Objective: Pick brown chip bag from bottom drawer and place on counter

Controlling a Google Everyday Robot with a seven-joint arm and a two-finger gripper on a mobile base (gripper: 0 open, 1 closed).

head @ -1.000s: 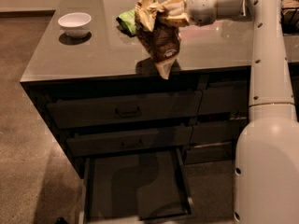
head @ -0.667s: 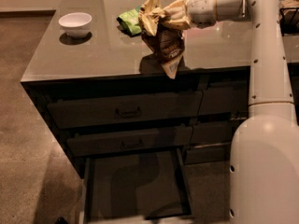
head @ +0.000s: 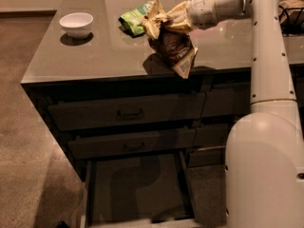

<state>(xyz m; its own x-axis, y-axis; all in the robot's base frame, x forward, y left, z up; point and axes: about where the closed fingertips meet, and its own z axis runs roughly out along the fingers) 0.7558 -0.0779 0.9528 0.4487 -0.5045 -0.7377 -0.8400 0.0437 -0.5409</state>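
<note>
My gripper (head: pixel 159 22) is opening at the top of the brown chip bag (head: pixel 174 49), a crinkled dark-brown bag with cream ends. The bag is still at the gripper just above the front part of the grey-beige counter (head: pixel 95 56), its lower end near the counter's front edge. The bottom drawer (head: pixel 137 189) stands pulled open below, and its dark interior shows nothing inside.
A bright green snack bag (head: pixel 134 20) lies on the counter just left of my gripper. A white bowl (head: pixel 76 23) sits at the counter's left. Two shut upper drawers with bar handles (head: pixel 129 113) face me. A wire basket (head: pixel 291 4) is at the far right. My white arm and base (head: pixel 266 141) fill the right side.
My gripper with the brown chip bag has shifted slightly along the counter near its front edge and the bag has swung a little. The drawer stays open.
</note>
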